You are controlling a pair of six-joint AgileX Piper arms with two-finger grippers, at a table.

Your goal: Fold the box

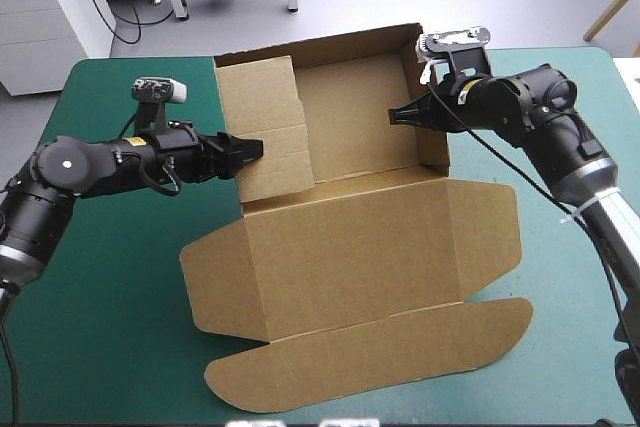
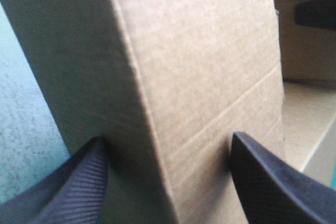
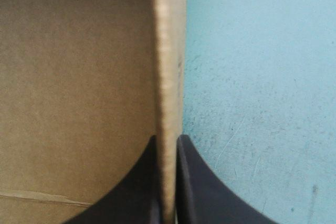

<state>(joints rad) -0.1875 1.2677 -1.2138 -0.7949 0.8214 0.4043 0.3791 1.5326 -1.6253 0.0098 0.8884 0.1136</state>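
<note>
The brown box (image 1: 350,247) lies mid-table, its far half raised into a tray and its lid and flaps flat toward the front edge. My left gripper (image 1: 250,150) stands open astride the tray's left wall, where a flap is folded inward. In the left wrist view the fingers (image 2: 79,182) stand apart, and the doubled wall (image 2: 199,51) fills the gap between them. My right gripper (image 1: 397,115) is shut on the tray's right wall about midway along it. In the right wrist view its fingers (image 3: 191,182) pinch the thin edge of that wall (image 3: 168,51).
The flat lid's rounded flap (image 1: 370,362) reaches close to the table's front edge. Teal-green cover (image 1: 110,287) shows left of the box, and more of the cover (image 1: 570,297) right of it. A white cabinet (image 1: 50,17) stands beyond the far left corner.
</note>
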